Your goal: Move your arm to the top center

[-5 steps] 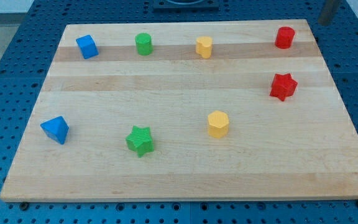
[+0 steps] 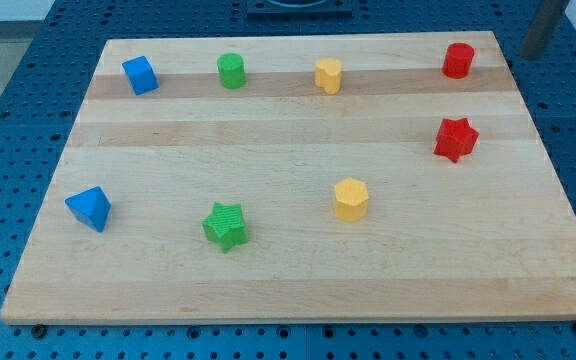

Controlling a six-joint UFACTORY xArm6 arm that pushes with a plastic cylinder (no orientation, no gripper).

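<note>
My tip (image 2: 531,53) shows at the view's top right, just off the wooden board's (image 2: 288,270) right corner, to the right of the red cylinder (image 2: 457,60). Along the top row stand a blue cube (image 2: 140,75), a green cylinder (image 2: 231,71) and a yellow block (image 2: 328,75). A red star (image 2: 455,138) sits at the right. A yellow hexagonal block (image 2: 350,199), a green star (image 2: 225,225) and a blue wedge-shaped block (image 2: 89,208) lie in the lower half. The tip touches no block.
The board rests on a blue perforated table (image 2: 8,120) that surrounds it on all sides. A dark fixture (image 2: 298,6) sits beyond the board's top edge at the centre.
The rod has shifted a little to the right and down at the view's top right. No block has moved.
</note>
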